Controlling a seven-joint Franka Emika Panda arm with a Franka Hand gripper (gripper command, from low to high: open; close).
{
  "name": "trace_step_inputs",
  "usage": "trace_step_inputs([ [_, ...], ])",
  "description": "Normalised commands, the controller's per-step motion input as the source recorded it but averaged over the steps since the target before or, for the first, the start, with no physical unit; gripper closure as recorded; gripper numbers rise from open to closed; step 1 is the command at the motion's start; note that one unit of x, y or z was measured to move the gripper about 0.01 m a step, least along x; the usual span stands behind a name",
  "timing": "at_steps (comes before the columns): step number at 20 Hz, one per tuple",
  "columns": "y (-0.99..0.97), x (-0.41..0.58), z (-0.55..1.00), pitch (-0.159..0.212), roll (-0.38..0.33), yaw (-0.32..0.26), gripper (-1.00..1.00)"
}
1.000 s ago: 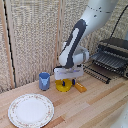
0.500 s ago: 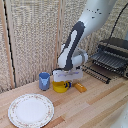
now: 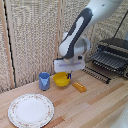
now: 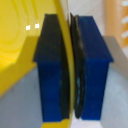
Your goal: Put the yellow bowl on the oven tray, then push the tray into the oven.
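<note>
Fingers (image 4: 92, 70) clamped on the dish (image 3: 61, 79) wall: in the wrist view the yellow rim runs between the two blue pads, one pad inside the bowl, one outside. Grabber (image 3: 68, 74) comes down from the arm (image 3: 80, 35) onto the dish's 2 o'clock edge in the exterior view. Can't tell whether the dish touches the table (image 3: 95, 107). Cup (image 3: 44, 80) just beside the dish at 9 o'clock. Orange block (image 3: 79, 86) near it at 4 o'clock. Plate (image 3: 30, 110) at 7 o'clock, well apart. Oven (image 3: 114, 54) at 2 o'clock, door down, sheet (image 3: 105, 61) sticking out of the front.
</note>
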Motion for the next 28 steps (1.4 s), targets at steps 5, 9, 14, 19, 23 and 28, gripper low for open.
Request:
trace_step_inputs([
  [5,-0.17,0.35,0.86,0.002,-0.079,-0.246,1.0],
  [9,-0.01,0.246,0.73,0.0,-0.106,-0.308,1.0],
  [14,-0.19,0.167,0.66,0.0,-0.025,-0.307,1.0],
  [19,-0.53,0.071,0.53,0.0,0.0,-0.235,1.0],
  [23,-0.62,0.008,0.38,-0.017,0.0,-0.207,1.0],
  [28,-0.67,0.0,0.28,-0.047,0.0,-0.191,1.0],
])
